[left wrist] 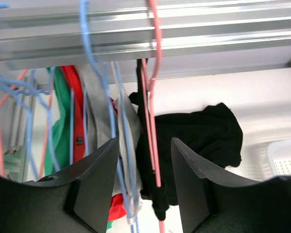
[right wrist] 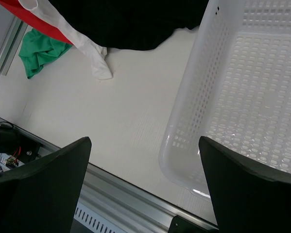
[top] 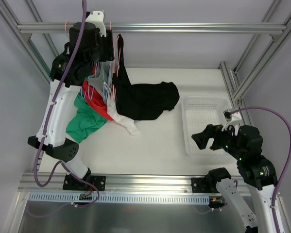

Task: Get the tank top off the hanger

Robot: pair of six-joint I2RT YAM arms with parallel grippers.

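A black tank top (top: 147, 99) hangs by its strap from a pink hanger (left wrist: 154, 145) on the top rail (top: 184, 27). Most of it is draped on the white table. In the left wrist view, the tank top (left wrist: 203, 136) lies behind the hanger. My left gripper (top: 109, 48) is raised to the rail. In its wrist view, the left gripper (left wrist: 145, 184) is open, with the pink hanger wire and black strap between the fingers, touching neither. Blue hanger wires (left wrist: 117, 145) run beside the left finger (left wrist: 99, 184). My right gripper (top: 208, 138) is open and empty, well above the table.
More hangers hold a grey garment (left wrist: 94, 107), a red one (top: 94, 102), a green one (top: 84, 121) and a white one (top: 126, 121), crowded left of the black top. A white perforated basket (top: 186, 126) stands at the right, next to my right gripper (right wrist: 145, 184). Frame posts line both sides.
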